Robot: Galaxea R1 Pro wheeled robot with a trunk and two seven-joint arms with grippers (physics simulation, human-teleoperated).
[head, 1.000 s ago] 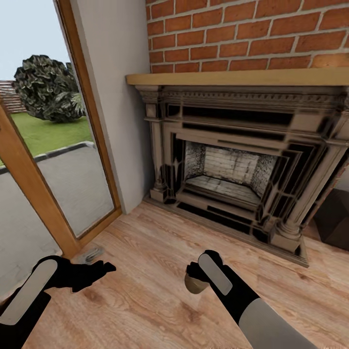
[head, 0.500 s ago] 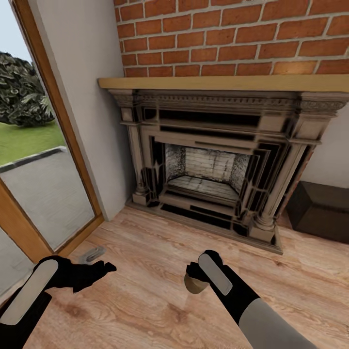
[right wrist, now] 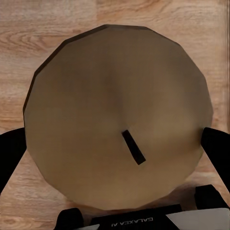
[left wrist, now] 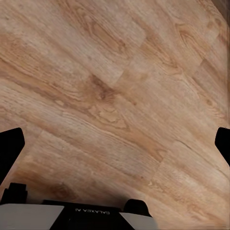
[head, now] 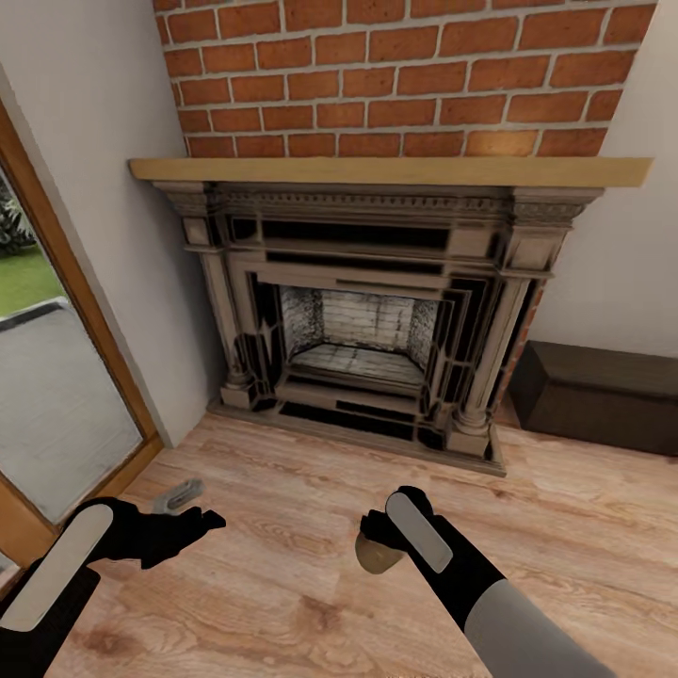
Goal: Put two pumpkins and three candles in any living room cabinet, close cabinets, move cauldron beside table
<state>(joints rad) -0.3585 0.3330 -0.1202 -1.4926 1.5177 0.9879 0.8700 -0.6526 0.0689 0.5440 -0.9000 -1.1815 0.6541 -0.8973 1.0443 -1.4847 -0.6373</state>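
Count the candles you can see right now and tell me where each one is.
1. A single candle is clamped in the right gripper, held above the wood floor in front of the fireplace. Others may lie outside these views.

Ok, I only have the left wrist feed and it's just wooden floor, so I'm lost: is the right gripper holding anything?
Observer: Yes, the right gripper is shut on a candle, with the wick facing its wrist camera.
Operator: Any cabinet nearby?
Observer: A low dark brown cabinet stands ahead to the right, beside the fireplace.
Operator: Anything lying near my left gripper?
Observer: Nothing can be seen lying on the floor just beyond the open left gripper, near the glass door.
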